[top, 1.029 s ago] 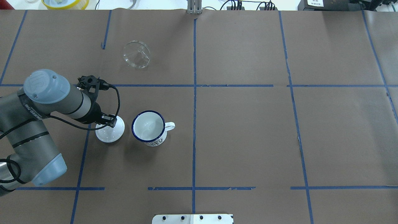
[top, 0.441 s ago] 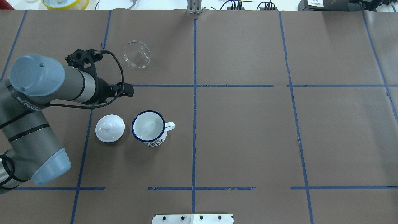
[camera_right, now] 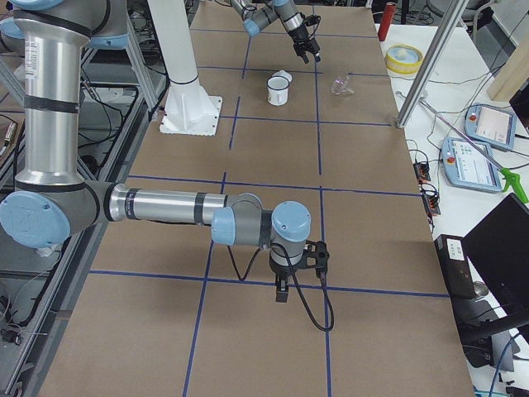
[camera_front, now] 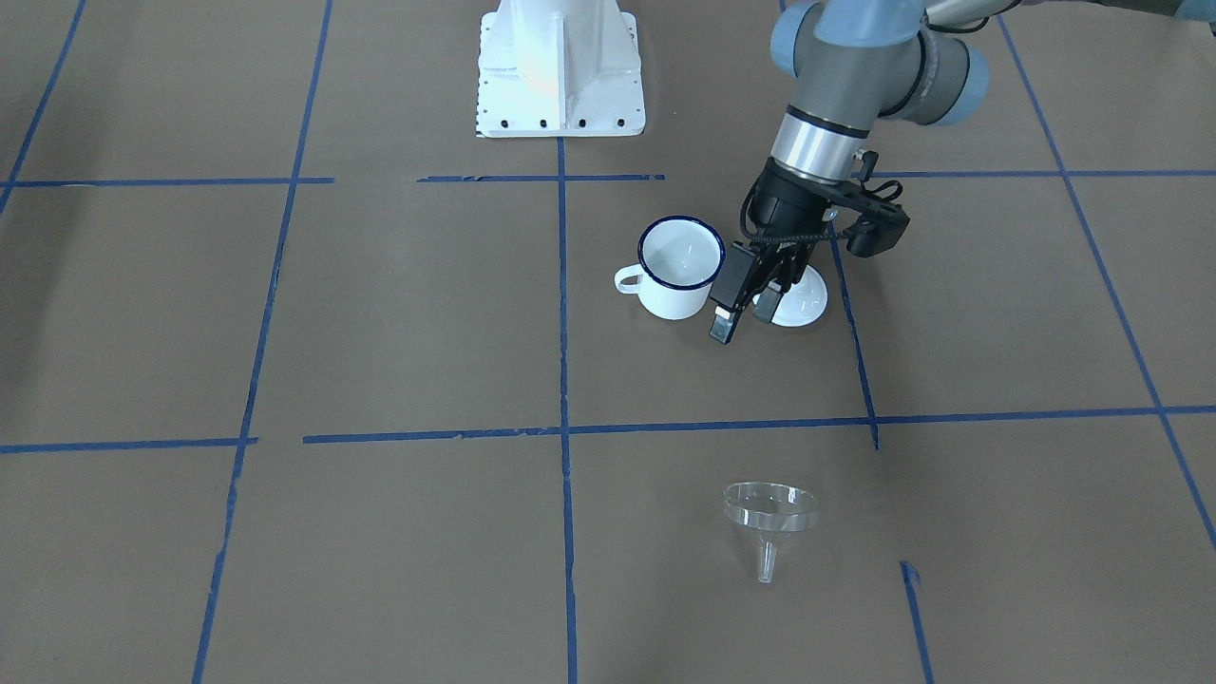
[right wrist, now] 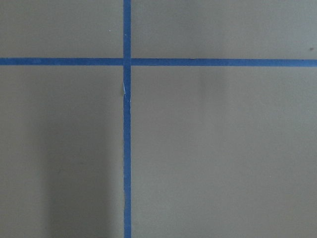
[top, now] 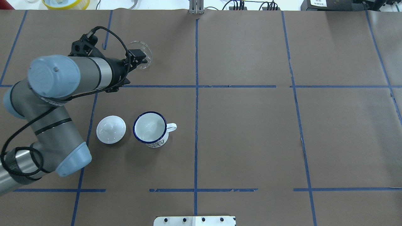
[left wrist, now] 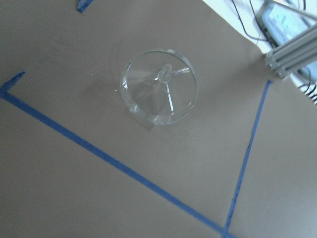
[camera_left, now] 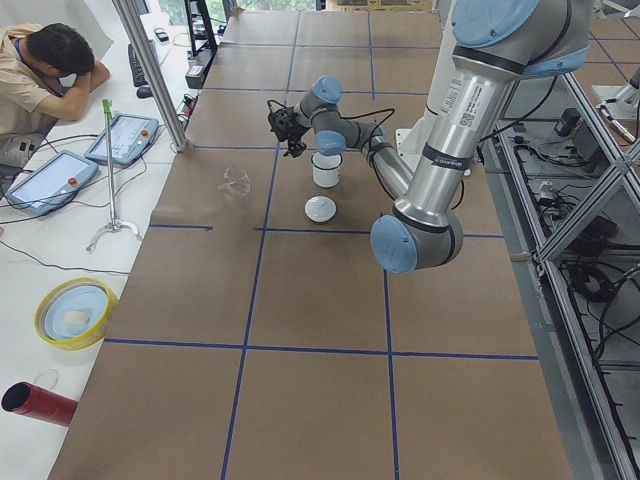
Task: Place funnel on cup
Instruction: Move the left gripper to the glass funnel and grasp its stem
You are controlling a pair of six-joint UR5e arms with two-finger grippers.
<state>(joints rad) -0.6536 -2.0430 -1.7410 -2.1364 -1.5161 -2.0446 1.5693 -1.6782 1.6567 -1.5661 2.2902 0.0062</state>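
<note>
**Now reaching for the funnel, nothing grasped yet**

Front-facing view: the left pincer (camera_front: 744,319) hangs above the counter (camera_front: 285,313) with its fingers parted and nothing between them. The funnel (camera_front: 769,510) lies well apart from the cup (camera_front: 676,268), which stands mouth-up just beside a lid (camera_front: 806,302).

Overhead view: the left pincer (top: 139,58) overlaps the funnel (top: 149,60), so it looks lined up above it. The cup (top: 150,128) sits nearer the robot.

Left side view: the funnel (camera_left: 236,182) rests on the counter, standing with its wide mouth up, with the pincer raised off it.

Right side view: the right pincer (camera_right: 281,291) hovers over a tape crossing, far from the work. I cannot tell whether it is parted or closed.

Left wrist view: the funnel (left wrist: 159,87) lies below, with no finger near it. The right wrist view shows only counter and tape (right wrist: 127,148).

The step in hand is probably the approach to the grasp. The next move calls for a descent with the fingers straddling the thin rim. A gentle closure should follow, since clear plastic may slip or roll.
</note>
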